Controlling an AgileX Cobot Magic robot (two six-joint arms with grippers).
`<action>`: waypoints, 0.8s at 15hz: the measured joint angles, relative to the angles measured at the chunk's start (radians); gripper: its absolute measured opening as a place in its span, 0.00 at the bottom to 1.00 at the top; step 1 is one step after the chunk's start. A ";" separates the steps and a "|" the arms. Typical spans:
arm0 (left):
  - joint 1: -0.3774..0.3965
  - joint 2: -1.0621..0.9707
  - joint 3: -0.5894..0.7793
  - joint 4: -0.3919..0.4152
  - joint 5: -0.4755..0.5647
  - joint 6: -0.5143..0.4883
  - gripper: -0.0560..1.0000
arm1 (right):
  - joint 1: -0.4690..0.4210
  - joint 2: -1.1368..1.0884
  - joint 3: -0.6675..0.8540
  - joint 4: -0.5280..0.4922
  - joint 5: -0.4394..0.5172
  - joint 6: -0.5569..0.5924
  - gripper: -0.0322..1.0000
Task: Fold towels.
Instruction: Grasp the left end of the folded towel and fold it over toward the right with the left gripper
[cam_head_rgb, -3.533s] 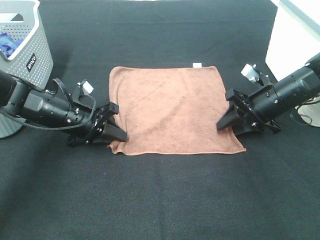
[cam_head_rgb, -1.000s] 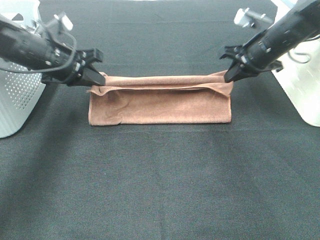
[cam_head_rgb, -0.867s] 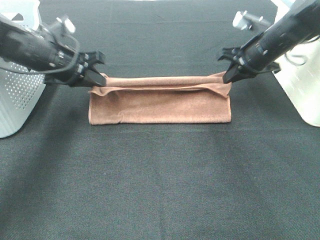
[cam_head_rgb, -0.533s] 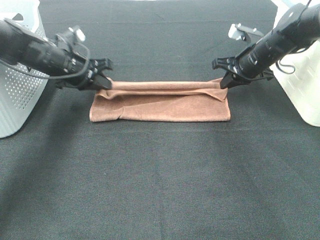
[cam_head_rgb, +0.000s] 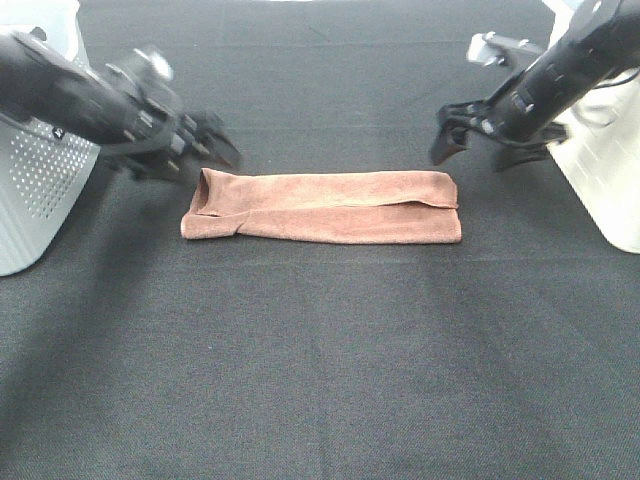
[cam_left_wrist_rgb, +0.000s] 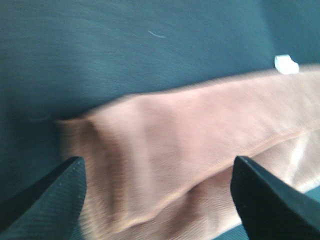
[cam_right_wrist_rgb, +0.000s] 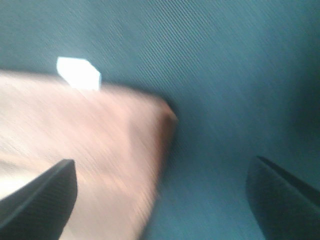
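Observation:
The reddish-brown towel (cam_head_rgb: 320, 205) lies flat on the black table, folded in half into a long strip. My left gripper (cam_head_rgb: 222, 150) is open and empty, just off the strip's far left corner, blurred by motion. My right gripper (cam_head_rgb: 470, 148) is open and empty, just off the far right corner. In the left wrist view the towel's folded layers (cam_left_wrist_rgb: 200, 140) lie between the spread fingers (cam_left_wrist_rgb: 50, 200), with the white tag (cam_left_wrist_rgb: 286, 64) at its edge. In the right wrist view the towel's corner (cam_right_wrist_rgb: 75, 150) and tag (cam_right_wrist_rgb: 77, 72) show, blurred.
A grey perforated basket (cam_head_rgb: 40, 190) stands at the left edge. A white container (cam_head_rgb: 600, 170) stands at the right edge behind my right arm. The black cloth surface (cam_head_rgb: 320, 360) stretches in front of the towel.
Both grippers have opened and let go of the towel's lifted edge, then drawn back. The edge has dropped, so the towel now lies flat, folded in half.

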 joint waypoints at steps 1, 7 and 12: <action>0.004 0.001 0.000 0.033 0.000 -0.048 0.77 | 0.000 -0.001 0.000 -0.044 0.037 0.055 0.87; 0.004 0.080 -0.013 0.094 0.019 -0.160 0.77 | 0.000 -0.001 0.000 -0.097 0.073 0.099 0.87; -0.003 0.159 -0.123 0.054 0.134 -0.228 0.46 | 0.000 -0.001 0.000 -0.097 0.072 0.099 0.87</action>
